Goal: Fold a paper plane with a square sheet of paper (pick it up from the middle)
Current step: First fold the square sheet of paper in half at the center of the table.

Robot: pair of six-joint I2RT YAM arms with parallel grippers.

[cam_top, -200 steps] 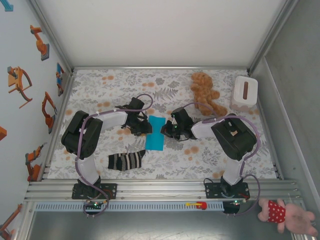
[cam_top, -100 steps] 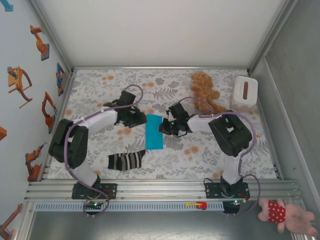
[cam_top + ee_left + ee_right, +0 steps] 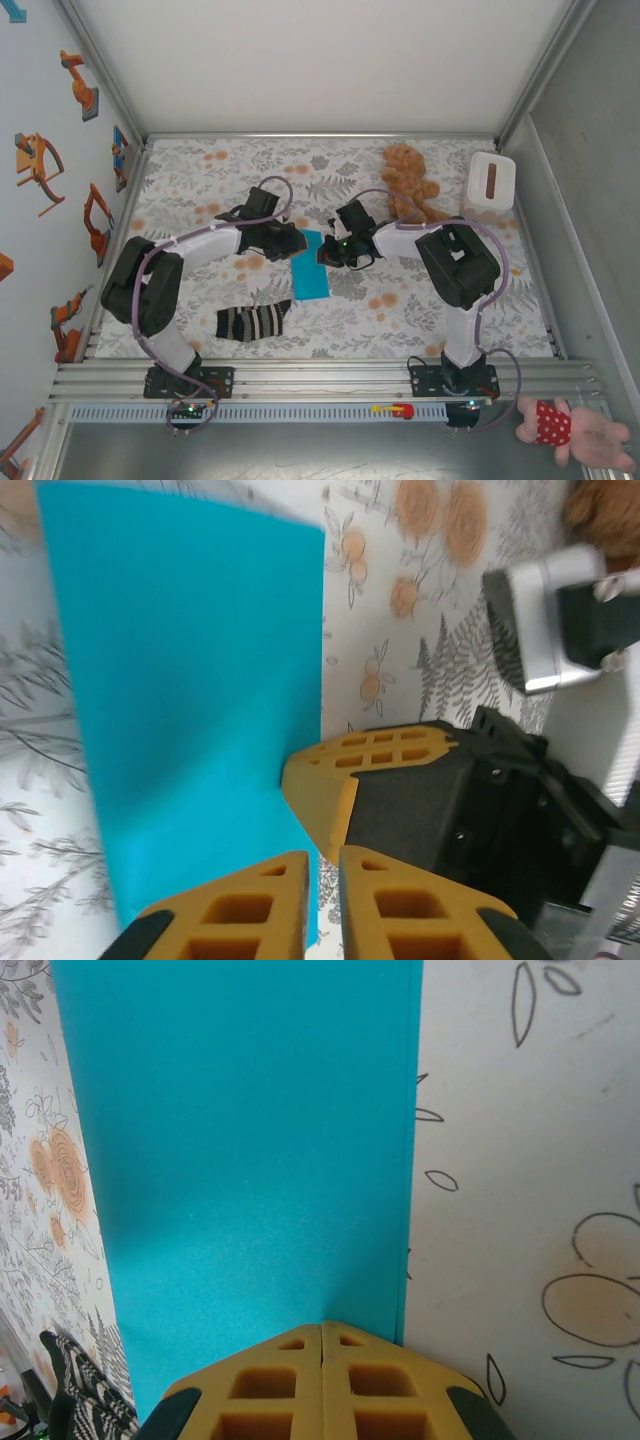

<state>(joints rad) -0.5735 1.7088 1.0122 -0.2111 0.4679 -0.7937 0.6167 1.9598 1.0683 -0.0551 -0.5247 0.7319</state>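
Right hand [image 3: 321,1328] shut, tips touching paper [image 3: 250,1160] edge; left hand [image 3: 323,865] barely ajar alongside.

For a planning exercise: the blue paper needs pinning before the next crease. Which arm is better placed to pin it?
Right, probably. The right gripper, shut, rests tips-down on the blue paper at its edge; the left gripper sits by a corner, free to fold.
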